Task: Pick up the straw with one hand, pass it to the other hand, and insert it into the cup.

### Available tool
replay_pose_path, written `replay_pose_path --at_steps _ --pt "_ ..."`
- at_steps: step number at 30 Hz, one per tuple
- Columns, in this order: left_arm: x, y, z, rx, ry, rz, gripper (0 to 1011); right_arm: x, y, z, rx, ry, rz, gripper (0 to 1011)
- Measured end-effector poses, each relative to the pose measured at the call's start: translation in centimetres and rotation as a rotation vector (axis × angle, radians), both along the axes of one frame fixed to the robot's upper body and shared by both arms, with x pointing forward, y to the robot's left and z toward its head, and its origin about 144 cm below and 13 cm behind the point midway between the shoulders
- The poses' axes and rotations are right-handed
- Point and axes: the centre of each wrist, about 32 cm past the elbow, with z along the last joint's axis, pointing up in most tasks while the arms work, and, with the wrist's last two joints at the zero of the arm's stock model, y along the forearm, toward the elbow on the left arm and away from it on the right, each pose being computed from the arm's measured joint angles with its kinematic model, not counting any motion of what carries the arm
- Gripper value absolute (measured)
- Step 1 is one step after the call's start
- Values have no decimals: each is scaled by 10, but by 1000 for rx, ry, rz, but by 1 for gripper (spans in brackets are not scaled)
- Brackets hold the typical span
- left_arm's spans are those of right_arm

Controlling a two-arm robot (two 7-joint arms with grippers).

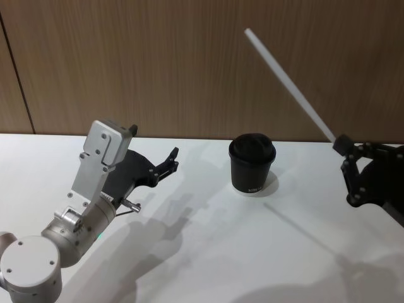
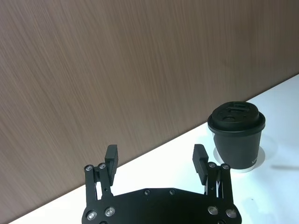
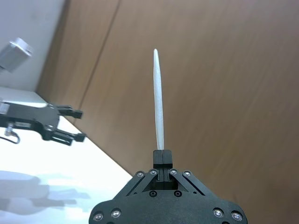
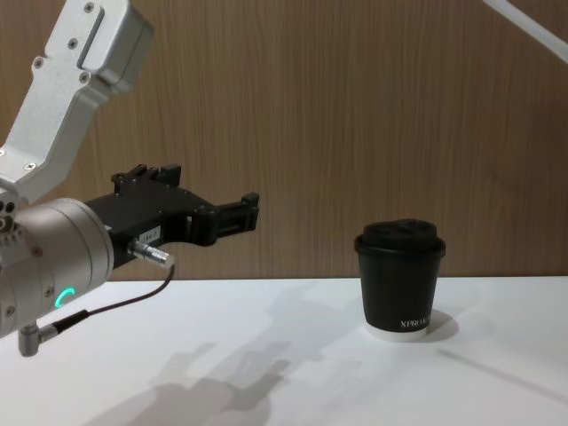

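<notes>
The white straw [image 1: 290, 85] slants up and to the left in the air, with my right gripper [image 1: 341, 146] shut on its lower end at the right edge of the table. In the right wrist view the straw [image 3: 159, 102] rises straight out of the closed fingertips [image 3: 162, 156]. The black lidded cup [image 1: 252, 164] stands upright on the table, left of and below the right gripper. My left gripper [image 1: 173, 161] hovers open and holds nothing, left of the cup. Its fingers [image 2: 111, 158] stand wide apart with the cup [image 2: 237, 135] beyond them. The chest view has the cup [image 4: 399, 280] and part of the straw.
The white table [image 1: 208, 252] runs back to a brown wood-panel wall [image 1: 158, 63] just behind the cup. A black cable [image 4: 115, 306] hangs under the left wrist. Bare table lies in front of the cup and between the two arms.
</notes>
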Motion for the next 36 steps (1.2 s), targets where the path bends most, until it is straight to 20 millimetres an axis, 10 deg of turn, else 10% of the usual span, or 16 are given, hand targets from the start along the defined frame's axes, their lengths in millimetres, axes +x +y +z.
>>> replay_pose_path --at_steps 36 --pt "-1 4 2 -69 14 -68 1003 9 19 6 -20 -22 159 0"
